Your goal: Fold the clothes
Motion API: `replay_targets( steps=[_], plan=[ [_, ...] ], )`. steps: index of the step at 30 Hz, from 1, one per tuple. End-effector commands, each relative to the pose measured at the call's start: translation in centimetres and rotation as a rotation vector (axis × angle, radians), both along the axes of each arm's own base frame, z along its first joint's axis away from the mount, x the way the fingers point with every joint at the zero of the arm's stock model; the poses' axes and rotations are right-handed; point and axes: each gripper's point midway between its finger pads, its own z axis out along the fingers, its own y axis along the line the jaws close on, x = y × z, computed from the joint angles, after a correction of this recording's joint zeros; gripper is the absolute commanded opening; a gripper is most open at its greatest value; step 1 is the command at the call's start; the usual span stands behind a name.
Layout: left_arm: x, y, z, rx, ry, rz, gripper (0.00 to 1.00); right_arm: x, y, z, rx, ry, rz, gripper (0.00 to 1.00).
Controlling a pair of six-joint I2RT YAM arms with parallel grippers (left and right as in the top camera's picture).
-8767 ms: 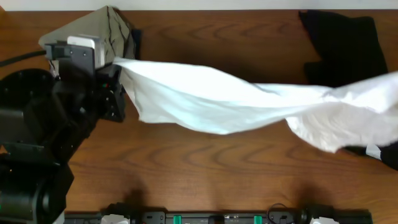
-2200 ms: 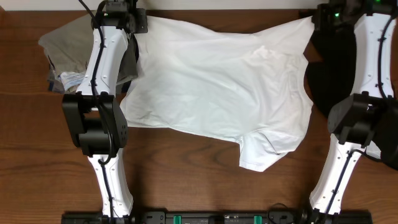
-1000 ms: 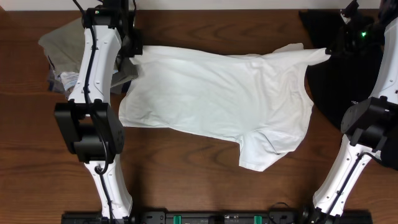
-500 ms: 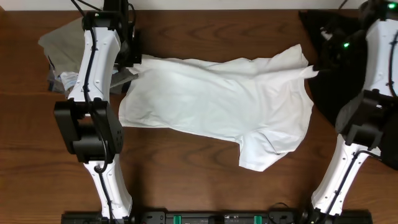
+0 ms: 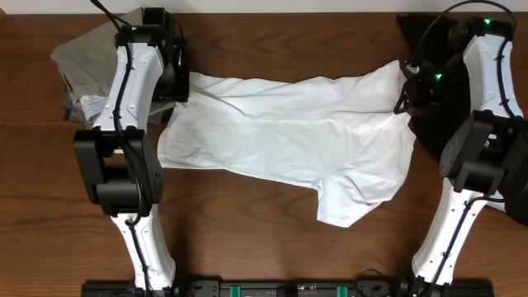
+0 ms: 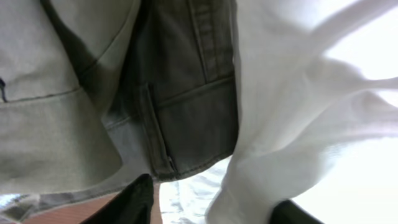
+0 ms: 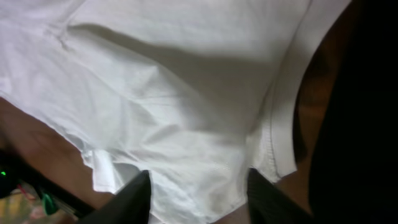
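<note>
The white T-shirt (image 5: 289,136) lies spread across the table's middle, its far edge rumpled and one sleeve (image 5: 351,198) pointing toward the front. My left gripper (image 5: 183,82) sits at the shirt's far left corner. In the left wrist view the left gripper (image 6: 211,208) is open, white shirt cloth (image 6: 298,93) bunched between the spread fingers. My right gripper (image 5: 406,92) is at the far right corner. In the right wrist view the right gripper (image 7: 199,199) is open over the shirt's hem (image 7: 174,74). A black garment (image 5: 462,49) lies at the far right.
A grey-olive garment (image 5: 91,49) is heaped at the far left, with a patterned cloth (image 5: 87,106) beside it; its seams (image 6: 186,93) fill the left wrist view. The black garment (image 7: 367,93) borders the shirt's right edge. Brown tabletop (image 5: 272,239) shows in front of the shirt.
Both grippers came down and forward with the shirt's far corners, then opened and let go. The shirt's far edge has slumped onto the table.
</note>
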Motion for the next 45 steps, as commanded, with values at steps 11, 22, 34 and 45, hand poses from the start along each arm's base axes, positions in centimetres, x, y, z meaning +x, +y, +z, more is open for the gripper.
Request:
replay_targets(
  steps=[11, 22, 34, 45],
  plan=[
    [1.5, -0.7, 8.3, -0.066, -0.198, 0.029, 0.95, 3.2, 1.1, 7.0, 0.025, -0.211, 0.004, 0.54],
    [-4.9, -0.7, 17.0, -0.072, -0.272, 0.041, 0.98, 3.7, 5.5, 15.6, -0.017, -0.419, 0.024, 0.57],
    [-12.4, 0.9, 20.3, -0.021, -0.227, 0.253, 0.98, -1.4, 6.4, 25.4, -0.201, -0.598, -0.114, 0.57],
    [-15.5, 0.8, 13.5, 0.001, -0.031, 0.258, 0.98, -6.8, 8.4, 19.5, -0.284, -0.322, -0.16, 0.53]
  ],
)
